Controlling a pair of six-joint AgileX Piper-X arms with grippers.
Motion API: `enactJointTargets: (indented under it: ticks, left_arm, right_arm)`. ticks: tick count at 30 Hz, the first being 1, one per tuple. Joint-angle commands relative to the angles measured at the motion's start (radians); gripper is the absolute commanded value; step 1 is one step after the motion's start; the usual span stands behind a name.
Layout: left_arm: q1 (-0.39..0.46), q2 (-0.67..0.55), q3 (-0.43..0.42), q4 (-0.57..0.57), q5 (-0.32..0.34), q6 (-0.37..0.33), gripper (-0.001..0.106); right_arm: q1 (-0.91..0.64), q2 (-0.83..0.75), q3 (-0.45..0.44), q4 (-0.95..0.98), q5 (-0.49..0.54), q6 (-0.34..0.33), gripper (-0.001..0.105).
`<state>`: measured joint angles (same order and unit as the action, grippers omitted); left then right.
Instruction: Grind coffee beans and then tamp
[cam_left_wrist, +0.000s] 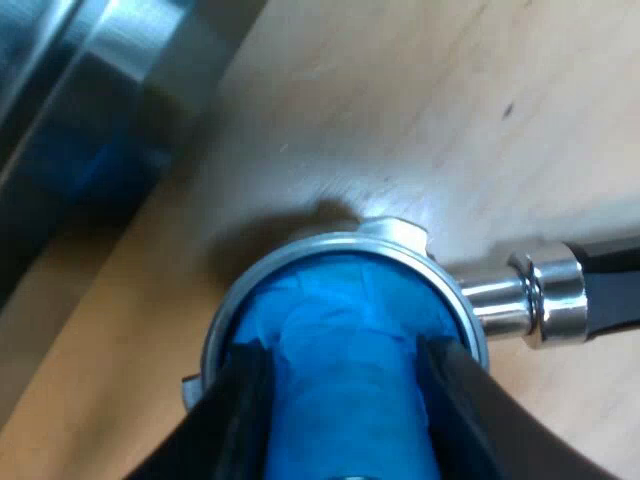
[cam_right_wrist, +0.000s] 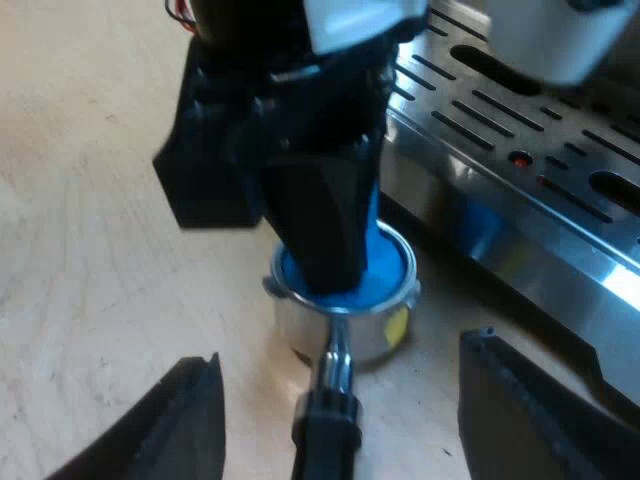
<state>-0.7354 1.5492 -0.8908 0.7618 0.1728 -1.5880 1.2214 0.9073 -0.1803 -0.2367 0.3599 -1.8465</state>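
Pinches tamper (cam_left_wrist: 345, 310) in left gripper (cam_left_wrist: 343, 360), fingers on either flank, down inside holder (cam_left_wrist: 300, 245) on table (cam_left_wrist: 450, 120). Holds right gripper (cam_right_wrist: 340, 350) spread wide astride handle (cam_right_wrist: 325, 430), clear of it. Stands just beside machine (cam_right_wrist: 520, 200) front edge; open table on the other sides. Looks blue, fills holder nearly rim to rim; shiny steel rim and neck.

Holder handle (cam_left_wrist: 610, 270) cut off at edge; tamper (cam_left_wrist: 345, 400) base hidden inside basket (cam_left_wrist: 290, 248).
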Motion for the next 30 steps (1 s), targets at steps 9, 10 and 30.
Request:
enactJointTargets:
  ticks: [9,10,30]
  left_arm:
    - [-0.015,0.081,0.033,0.021,-0.027,-0.034,0.001]
    - [-0.015,0.081,0.033,0.019,-0.027,-0.034,0.001]
    - [-0.015,0.071,0.116,-0.016,-0.042,-0.052,0.001]
  right_arm:
    - [0.000,-0.001,-0.002,-0.015,-0.002,-0.013,0.054]
    - [0.000,-0.001,-0.002,-0.015,-0.002,-0.013,0.054]
    - [0.000,-0.001,-0.002,-0.015,-0.002,-0.013,0.054]
